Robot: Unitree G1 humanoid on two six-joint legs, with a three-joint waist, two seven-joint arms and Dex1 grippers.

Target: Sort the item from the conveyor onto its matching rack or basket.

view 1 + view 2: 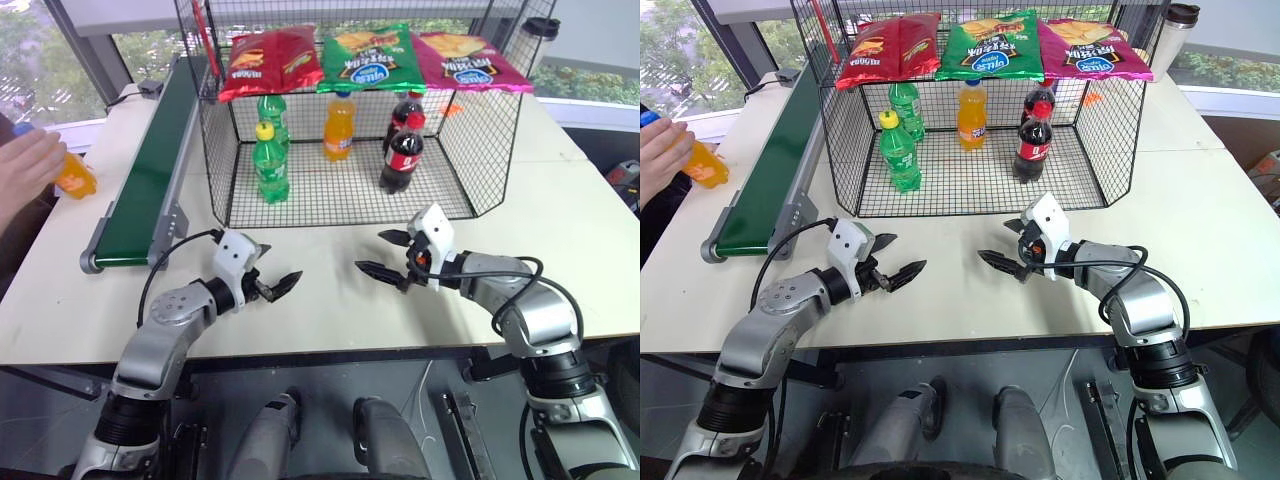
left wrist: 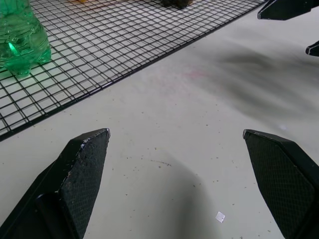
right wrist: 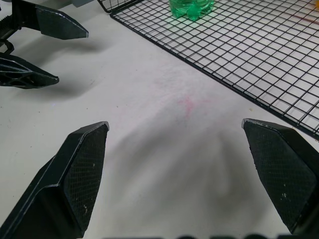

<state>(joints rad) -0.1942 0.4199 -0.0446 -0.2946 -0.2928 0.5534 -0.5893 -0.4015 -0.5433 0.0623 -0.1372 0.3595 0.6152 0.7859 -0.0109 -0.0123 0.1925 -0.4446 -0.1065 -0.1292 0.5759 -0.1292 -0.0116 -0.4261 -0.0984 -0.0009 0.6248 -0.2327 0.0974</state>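
Note:
The item, a small orange soda bottle (image 1: 76,180) with a blue cap, is at the far left in a person's hand (image 1: 25,170), over the table beside the conveyor (image 1: 150,170), not on the belt. The black wire basket (image 1: 470,130) stands at the back centre, its open front facing me. My left gripper (image 1: 278,264) and right gripper (image 1: 372,250) hover low over the bare table in front of the basket, tips pointing toward each other, both open and empty. The left wrist view shows the left gripper (image 2: 175,133) open wide over the tabletop; the right gripper (image 3: 174,123) is likewise.
Inside the basket stand two green soda bottles (image 1: 270,165), an orange soda bottle (image 1: 339,127) and two cola bottles (image 1: 402,155). Three chip bags (image 1: 370,58) lie on its top tier. A lidded cup (image 1: 541,30) stands at the back right. The table's front edge (image 1: 330,352) runs under my arms.

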